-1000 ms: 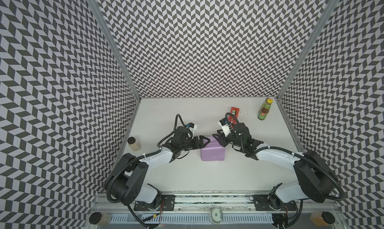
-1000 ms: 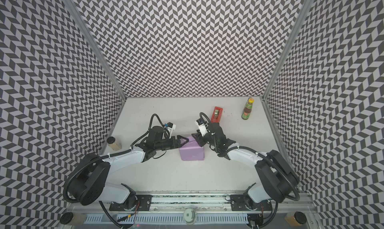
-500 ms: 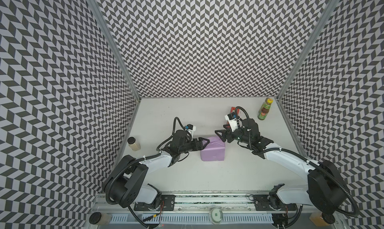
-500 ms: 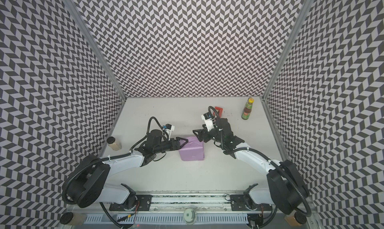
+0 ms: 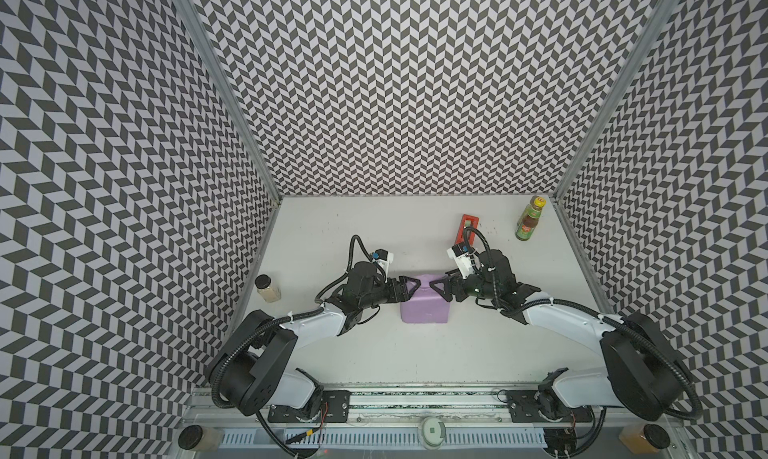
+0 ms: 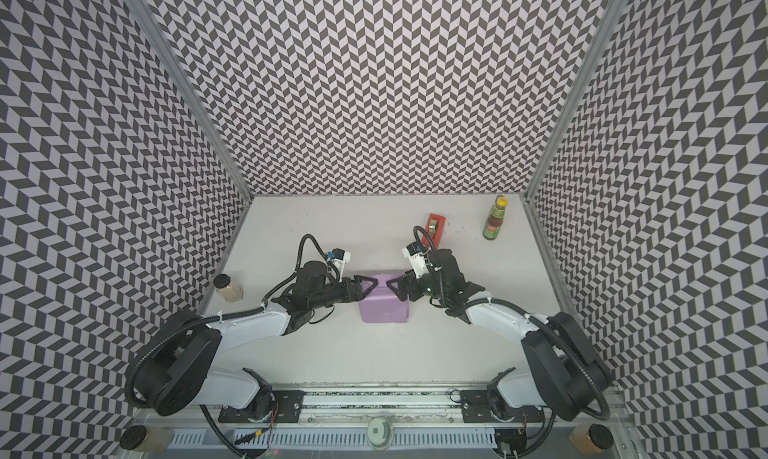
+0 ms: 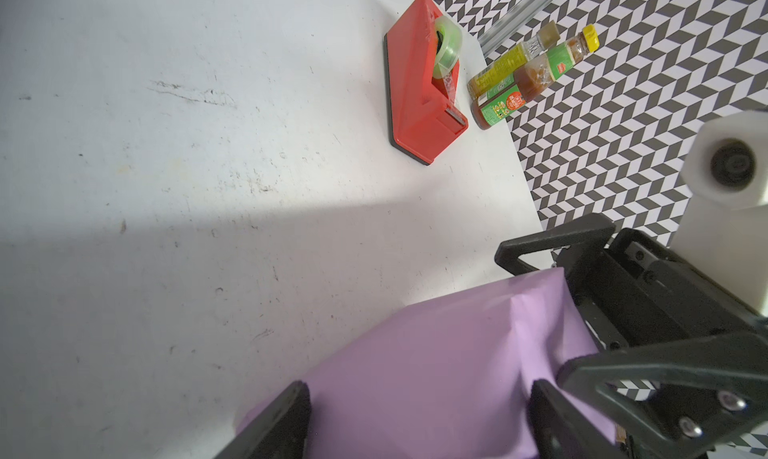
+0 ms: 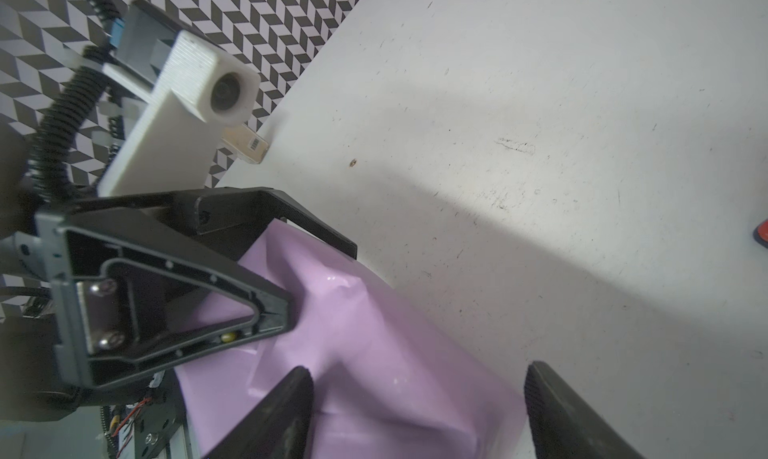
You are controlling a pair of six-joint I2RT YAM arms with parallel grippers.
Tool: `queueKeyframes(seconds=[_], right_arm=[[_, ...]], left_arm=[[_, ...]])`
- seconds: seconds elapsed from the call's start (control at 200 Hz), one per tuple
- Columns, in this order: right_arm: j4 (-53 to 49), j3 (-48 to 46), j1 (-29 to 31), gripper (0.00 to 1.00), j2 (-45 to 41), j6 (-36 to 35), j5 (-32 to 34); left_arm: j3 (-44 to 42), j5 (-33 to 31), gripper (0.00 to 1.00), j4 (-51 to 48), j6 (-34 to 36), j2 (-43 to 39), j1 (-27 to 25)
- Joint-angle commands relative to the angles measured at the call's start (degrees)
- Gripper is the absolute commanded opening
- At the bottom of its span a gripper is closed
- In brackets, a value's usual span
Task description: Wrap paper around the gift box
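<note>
The paper (image 5: 424, 307) lies near the middle of the counter (image 5: 374, 353), lilac side out, folded into a low blocky parcel with a smooth top and crumpled ends. The gift box is hidden under it, and only its shape shows through the wrapping.

The left claw (image 5: 410, 289) reaches in low from 8 o'clock to the parcel's 10 o'clock corner. It is released. In the right wrist view its two black fingers (image 8: 268, 311) stand well apart with the creased end of the paper between them, one along the parcel's far edge and one at the lilac top. Whether either finger presses on the paper cannot be told.

The right claw (image 5: 437, 289) comes in from 4 o'clock to the parcel's 2 o'clock corner, facing the left claw across the wrapping. It too is released, jaws spread wide. Its own wrist view shows one finger (image 8: 286, 415) over the paper and the other over bare counter just beside the parcel's edge.

A red tape dispenser (image 7: 415, 95) holding a roll of clear tape sits at 1 o'clock from the parcel, behind the right wrist. A brown sauce bottle (image 5: 528, 220) with a yellow cap stands upright at 2 o'clock, near the back right corner. A small jar (image 5: 268, 288) with a dark lid stands at 9 o'clock by the left wall.
</note>
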Motion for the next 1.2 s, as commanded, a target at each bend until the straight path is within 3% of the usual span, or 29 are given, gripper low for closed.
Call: queueKeyframes(seconds=[0.0, 0.155, 0.366, 0.661, 1.197], right_arm=[[-0.16, 0.80, -4.56, 0.81, -5.11, 1.72, 0.04], [5.99, 0.69, -16.63, 0.76, -3.68, 10.06, -4.10], [0.71, 13.64, -25.12, 0.61, 13.39, 10.40, -13.55], [3.57, 23.60, -26.18, 0.46, 28.58, 12.57, -16.94], [10.95, 25.53, -26.40, 0.29, 37.98, 18.26, -21.54]], left_arm=[[-1.60, -3.52, 0.80, -6.29, 2.06, 1.20, -0.81], [-1.27, -3.90, 0.79, -7.29, 3.10, 0.38, -0.91], [-1.45, -3.87, 0.79, -7.53, 3.83, -0.30, -0.92], [-1.51, -3.57, 0.79, -6.96, 4.02, 0.07, -0.94], [-2.19, -3.57, 0.77, -6.17, 3.68, 0.05, -0.83]])
